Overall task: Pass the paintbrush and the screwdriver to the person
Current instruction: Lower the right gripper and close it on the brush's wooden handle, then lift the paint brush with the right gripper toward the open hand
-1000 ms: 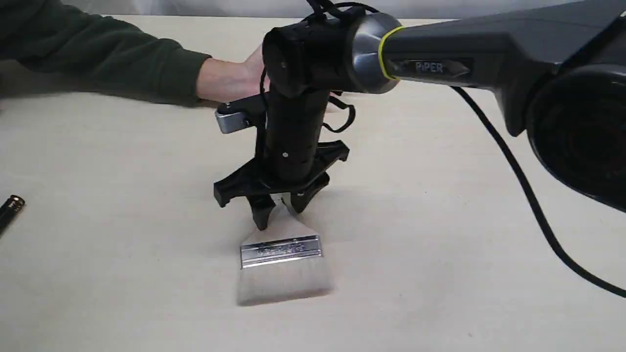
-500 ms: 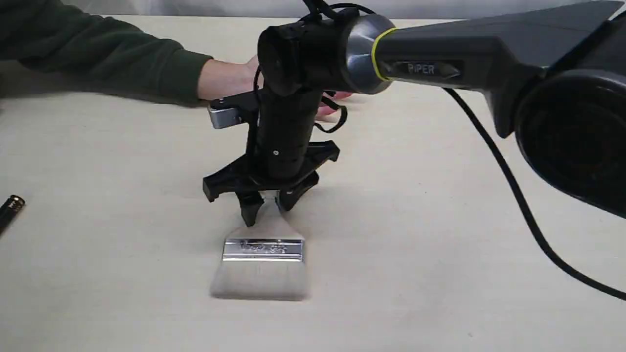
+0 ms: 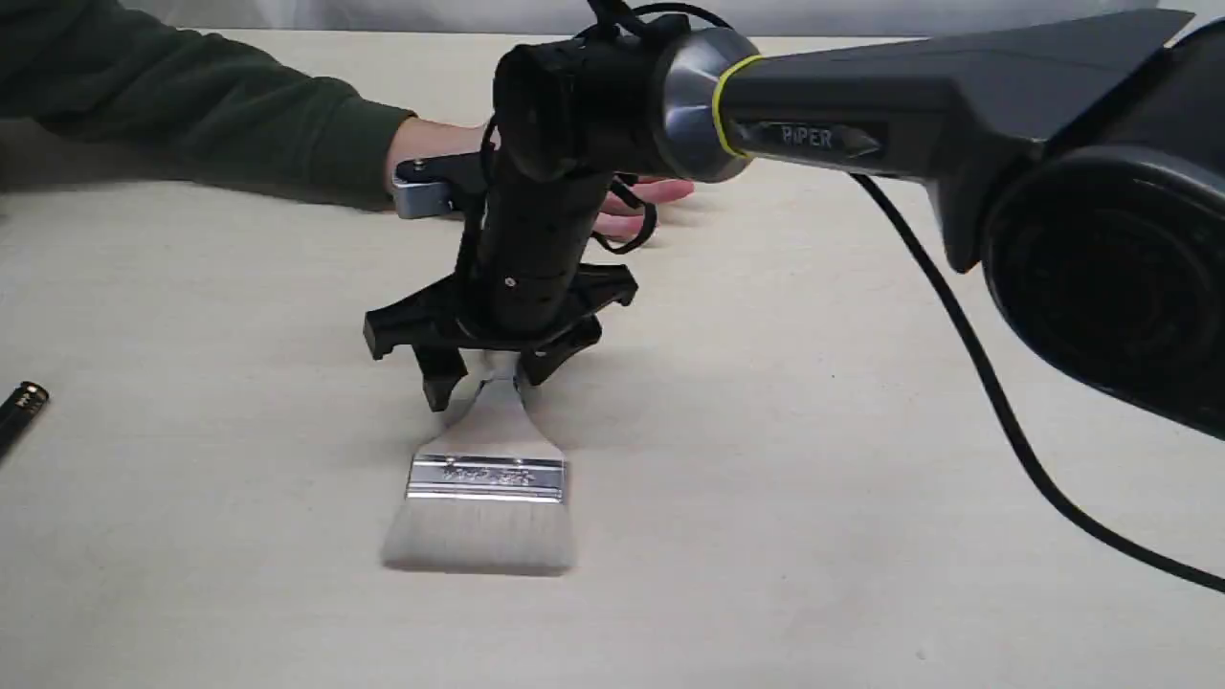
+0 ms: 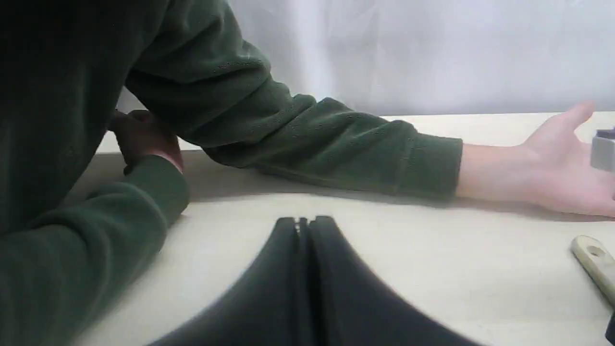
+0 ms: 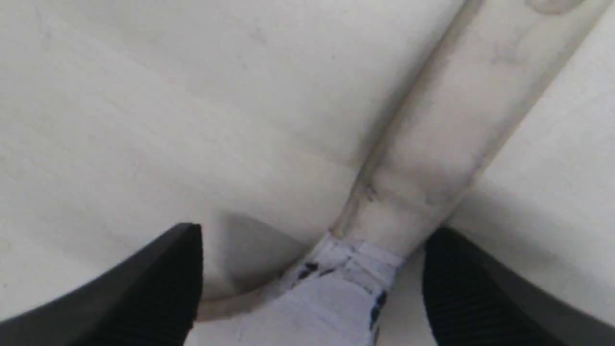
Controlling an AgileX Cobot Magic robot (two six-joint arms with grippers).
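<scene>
The paintbrush [image 3: 486, 478] is near the table's middle, bristles toward the front edge and pale handle running up between the fingers of my right gripper [image 3: 488, 383], which is open around its neck. In the right wrist view the paintbrush handle [image 5: 432, 139] extends away from the right gripper [image 5: 312, 235]. The person's open hand [image 3: 636, 196] lies palm up behind the arm. In the left wrist view the person's hand [image 4: 562, 168] is just beyond the paintbrush handle's holed end [image 4: 593, 252]. My left gripper [image 4: 302, 223] is shut and empty. Only the screwdriver's handle end [image 3: 21, 402] shows at the left edge.
The person's dark green sleeve [image 3: 191, 105] lies across the back left of the beige table [image 3: 861, 536]. A second forearm [image 4: 96, 230] rests close to the left gripper. A black cable [image 3: 995, 402] hangs from the right arm over the table's right side.
My right gripper has moved left and toward the person's hand, rising a little, and the paintbrush has come along with it, its bristles sliding left across the table.
</scene>
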